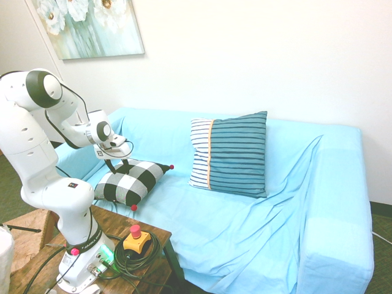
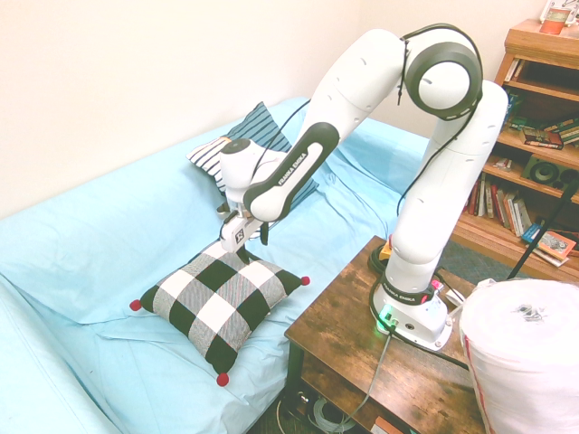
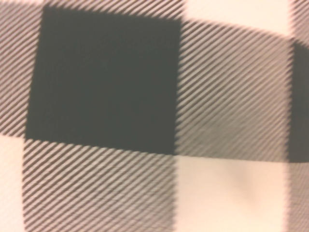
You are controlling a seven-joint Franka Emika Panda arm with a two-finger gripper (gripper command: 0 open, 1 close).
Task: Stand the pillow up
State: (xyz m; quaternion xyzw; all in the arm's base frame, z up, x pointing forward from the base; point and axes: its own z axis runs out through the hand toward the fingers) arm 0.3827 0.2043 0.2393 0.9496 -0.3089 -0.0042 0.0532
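Note:
The pillow [image 1: 130, 181] [image 2: 217, 303], a small black-and-white checked cushion with red pom-poms at its corners, lies flat on the blue sofa [image 1: 245, 226] [image 2: 81, 244] near the armrest end. My gripper [image 1: 118, 165] [image 2: 237, 253] points down at the pillow's far edge, by the backrest side, touching or almost touching the fabric. Its two dark fingers stand apart, open, with nothing lifted. In the wrist view the pillow's check pattern [image 3: 106, 82] fills the whole picture, blurred and very close.
A larger teal-and-white striped cushion [image 1: 229, 153] [image 2: 206, 155] leans upright against the sofa back, beyond the pillow. A wooden side table [image 2: 344, 334] with a red stop button [image 1: 136, 231] stands beside the sofa. A bookshelf [image 2: 543, 136] is behind the arm.

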